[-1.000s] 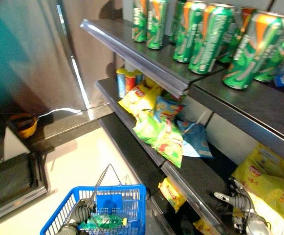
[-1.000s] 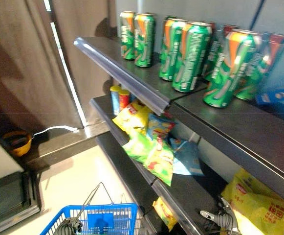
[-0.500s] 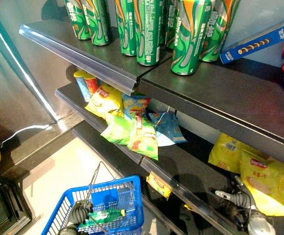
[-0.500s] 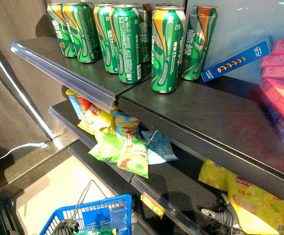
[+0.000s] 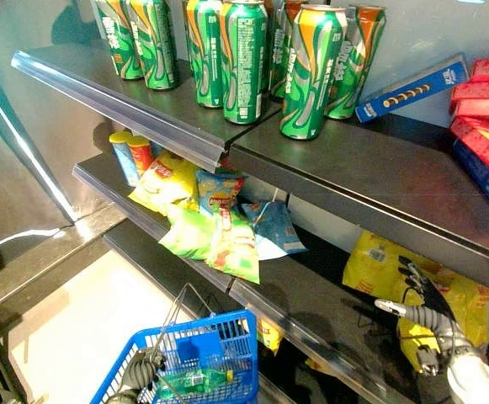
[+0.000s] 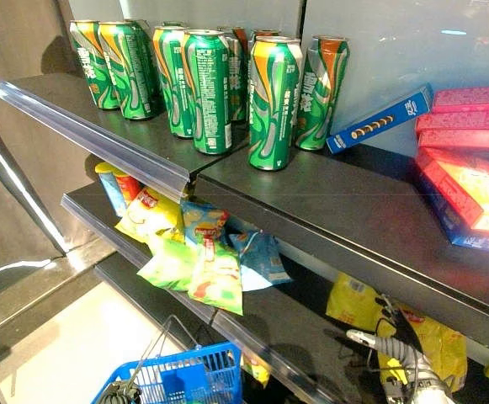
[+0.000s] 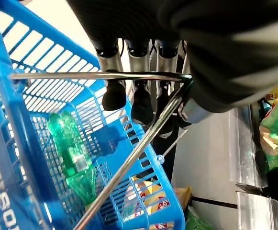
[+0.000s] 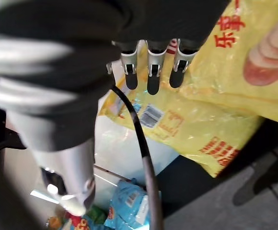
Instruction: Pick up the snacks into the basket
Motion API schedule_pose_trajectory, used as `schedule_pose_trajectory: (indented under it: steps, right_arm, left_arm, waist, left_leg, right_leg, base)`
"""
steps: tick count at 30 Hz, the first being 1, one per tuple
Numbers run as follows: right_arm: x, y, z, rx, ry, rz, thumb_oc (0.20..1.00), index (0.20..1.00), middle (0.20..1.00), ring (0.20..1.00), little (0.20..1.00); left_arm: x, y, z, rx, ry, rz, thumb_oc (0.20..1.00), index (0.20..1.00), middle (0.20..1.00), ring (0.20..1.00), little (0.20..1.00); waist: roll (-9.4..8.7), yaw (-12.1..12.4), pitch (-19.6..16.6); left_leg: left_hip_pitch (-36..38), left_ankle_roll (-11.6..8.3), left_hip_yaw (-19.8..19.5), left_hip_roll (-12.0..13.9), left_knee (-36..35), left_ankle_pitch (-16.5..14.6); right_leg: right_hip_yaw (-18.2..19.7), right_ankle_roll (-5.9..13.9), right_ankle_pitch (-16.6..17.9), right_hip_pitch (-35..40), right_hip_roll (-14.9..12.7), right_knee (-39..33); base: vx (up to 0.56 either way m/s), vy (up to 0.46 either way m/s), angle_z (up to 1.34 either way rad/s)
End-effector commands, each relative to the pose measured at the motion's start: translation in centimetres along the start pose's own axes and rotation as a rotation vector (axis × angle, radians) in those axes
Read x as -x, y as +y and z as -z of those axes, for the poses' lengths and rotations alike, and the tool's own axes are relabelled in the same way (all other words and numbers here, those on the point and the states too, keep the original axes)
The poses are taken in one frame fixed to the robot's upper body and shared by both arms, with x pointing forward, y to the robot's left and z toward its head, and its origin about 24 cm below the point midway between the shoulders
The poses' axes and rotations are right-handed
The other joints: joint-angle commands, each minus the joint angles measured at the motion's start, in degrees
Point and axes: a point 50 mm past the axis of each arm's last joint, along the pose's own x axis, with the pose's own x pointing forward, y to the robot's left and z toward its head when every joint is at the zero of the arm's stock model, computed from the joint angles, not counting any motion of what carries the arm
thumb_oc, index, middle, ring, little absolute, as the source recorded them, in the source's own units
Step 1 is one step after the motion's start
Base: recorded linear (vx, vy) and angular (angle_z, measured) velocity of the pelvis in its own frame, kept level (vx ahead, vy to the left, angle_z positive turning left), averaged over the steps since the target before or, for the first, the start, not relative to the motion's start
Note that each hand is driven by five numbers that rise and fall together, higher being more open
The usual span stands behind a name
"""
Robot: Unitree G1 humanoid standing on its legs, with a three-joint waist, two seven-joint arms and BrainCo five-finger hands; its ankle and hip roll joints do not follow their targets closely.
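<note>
Your view has been swinging toward the right end of the shelves over the last second, so the red boxes [image 6: 471, 160] and blue box [image 6: 377, 120] on the top shelf [image 6: 345, 206] are now coming into sight beside the green cans [image 6: 271, 101]; the goods themselves are not moving. What matters more is your right hand [image 5: 429, 324]: it has been rising from the shelf edge and is now hovering right over the big yellow chip bags [image 8: 210, 100] on the middle shelf, fingers [image 8: 150, 72] spread and relaxed, thumb apart, not yet pinching anything. You are lining up for a grasp, I judge, not making one.

Your left hand [image 7: 143, 72] is keeping its fingers curled round the wire handle [image 7: 129, 76] of the blue basket [image 5: 227, 332], which is hanging below it with a green bottle [image 7: 74, 153] inside. The yellow bags are lying just past your right fingertips, so closing in on the nearest bag looks like the next job.
</note>
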Motion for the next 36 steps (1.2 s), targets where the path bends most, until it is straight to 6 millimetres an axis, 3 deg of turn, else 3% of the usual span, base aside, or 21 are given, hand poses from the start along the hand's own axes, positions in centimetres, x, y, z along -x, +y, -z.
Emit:
schedule_pose_trajectory:
  steps: [1, 5, 9, 16, 19, 26, 32, 36]
  right_arm:
    - [-0.3, -1.1, -0.1, 0.05, -0.018, 0.051, 1.0, 1.0, 1.0, 1.0, 1.0]
    - [0.2, 0.2, 2.9, 0.048, 0.127, 0.038, 1.0, 1.0, 1.0, 1.0, 1.0]
    - [0.3, 2.7, 5.0, -0.006, 0.236, -0.032, 1.0, 1.0, 1.0, 1.0, 1.0]
    - [-1.3, 6.0, 6.4, -0.007, 0.324, -0.131, 1.0, 1.0, 1.0, 1.0, 1.0]
    - [-2.5, 6.4, 6.1, -0.022, 0.323, -0.12, 1.0, 1.0, 1.0, 1.0, 1.0]
    - [-6.8, 5.5, 3.9, 0.021, 0.257, -0.041, 1.0, 1.0, 1.0, 1.0, 1.0]
    - [-10.3, 2.8, 1.7, 0.063, 0.211, 0.106, 1.0, 1.0, 1.0, 1.0, 1.0]
    - [-10.5, 0.8, 1.5, 0.067, 0.207, 0.22, 1.0, 1.0, 1.0, 1.0, 1.0]
  left_arm:
    - [-0.5, 3.6, -5.9, -0.034, -0.313, -0.114, 0.2, 0.2, 0.2, 0.2, 0.2]
    - [-0.3, 3.6, -5.7, -0.032, -0.31, -0.112, 0.2, 0.2, 0.2, 0.2, 0.2]
    - [-0.5, 3.2, -5.7, -0.037, -0.304, -0.092, 0.2, 0.2, 0.2, 0.2, 0.2]
    - [-1.2, 1.9, -6.4, -0.048, -0.309, -0.038, 0.2, 0.2, 0.2, 0.2, 0.2]
    - [-1.5, 1.6, -6.8, -0.043, -0.318, -0.023, 0.2, 0.2, 0.2, 0.2, 0.2]
    - [-1.7, 0.6, -7.7, -0.026, -0.341, 0.03, 0.2, 0.2, 0.2, 0.2, 0.2]
    - [-1.7, 0.2, -8.6, -0.022, -0.377, 0.064, 0.2, 0.2, 0.2, 0.2, 0.2]
    - [-1.8, 0.1, -9.2, -0.047, -0.395, 0.076, 0.2, 0.2, 0.2, 0.2, 0.2]
  waist:
    - [-1.82, 0.1, -2.0]
    - [-1.96, 0.6, -1.6]
    - [-1.63, 1.2, -1.1]
    - [-0.42, 3.2, -0.3]
    - [0.03, 3.7, 0.1]
    - [1.84, 6.0, 1.6]
    - [3.71, 8.1, 2.8]
    - [4.21, 8.2, 2.8]
  left_leg:
    - [0.3, 3.05, -0.4, -2.1, 10.6, -11.2]
    - [0.6, 3.21, 0.4, -2.2, 9.7, -10.8]
    - [0.3, 3.12, -0.4, -2.4, 8.9, -10.2]
    - [-1.6, 2.67, -4.0, -2.4, 8.5, -9.0]
    - [-2.7, 2.46, -5.4, -2.4, 8.7, -8.6]
    - [-6.6, 1.53, -9.5, -2.7, 9.9, -7.5]
    - [-9.2, 0.73, -12.1, -2.8, 9.5, -5.6]
    - [-9.6, 0.22, -14.2, -2.6, 8.4, -4.6]
  right_leg:
    - [4.4, 7.46, 1.0, -2.6, -1.6, 4.7]
    - [5.2, 7.74, 1.5, -3.1, -1.5, 4.5]
    - [4.7, 7.42, 1.2, -3.3, -1.6, 4.3]
    - [1.4, 6.38, 0.0, -3.5, -2.3, 4.5]
    - [0.0, 5.97, -0.5, -3.7, -2.6, 4.7]
    - [-3.4, 4.94, -1.7, -5.3, -3.2, 5.8]
    - [-6.1, 4.32, -2.5, -6.9, -3.7, 7.0]
    - [-7.7, 3.87, -3.2, -6.5, -3.9, 7.1]
  base:
    - [-0.03, 0.015, -0.2]
    - [-0.02, 0.001, -0.17]
    - [-0.02, -0.019, -0.07]
    - [0.0, -0.042, 0.13]
    - [0.0, -0.054, 0.44]
    - [0.0, -0.071, 0.35]
    - [-0.01, -0.069, 0.28]
    - [0.01, -0.055, 0.26]
